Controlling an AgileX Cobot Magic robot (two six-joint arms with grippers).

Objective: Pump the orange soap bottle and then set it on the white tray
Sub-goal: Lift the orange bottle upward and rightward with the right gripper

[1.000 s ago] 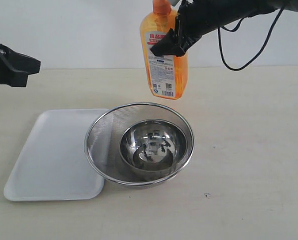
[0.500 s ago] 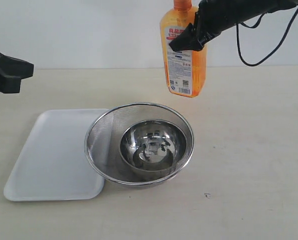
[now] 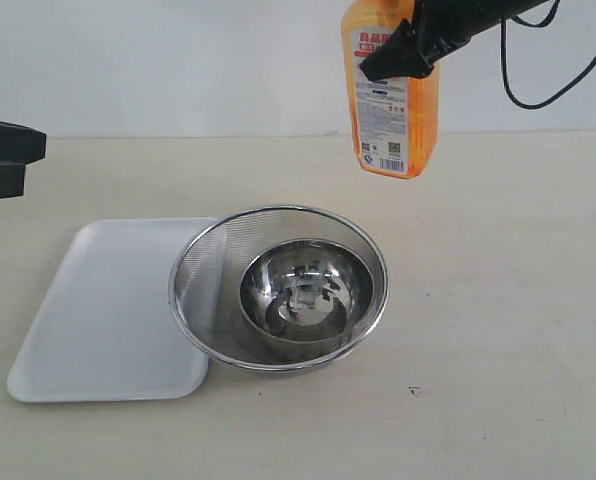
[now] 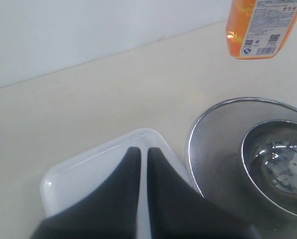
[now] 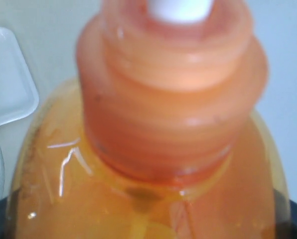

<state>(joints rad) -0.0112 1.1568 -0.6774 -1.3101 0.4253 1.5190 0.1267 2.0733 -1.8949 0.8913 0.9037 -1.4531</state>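
Nearest on the pale bench [image 3: 498,330] lies the white tray [image 3: 98,310], flat, with rounded corners and a low rim, bare of anything. At its 3 o'clock side sits a round steel mesh strainer [image 3: 203,270], whose rim laps over the tray's edge in the exterior view. A polished steel bowl [image 3: 268,280] is nested inside the strainer.

My left pincer [image 4: 143,149] hangs high by the tray's left side, at 9 o'clock of the strainer, its two dark fingers pressed almost together with only a thin slit between them, and it grips nothing.

Farther back, toward 1 o'clock of the strainer, the orange soap bottle [image 3: 388,120] hangs in the air, well clear of the bench and roughly upright. My right pincer [image 3: 398,55] pinches it across the upper body. The bottle is translucent orange and flat-sided. Its white label carries red print at the top, blue text below and small square codes near the base. Its top runs out of the exterior view. My right wrist camera shows, blurred, the ridged orange collar with a white stem rising from it, and liquid glinting behind the shoulder. A black cable [image 3: 538,90] loops behind the arm against the white wall.
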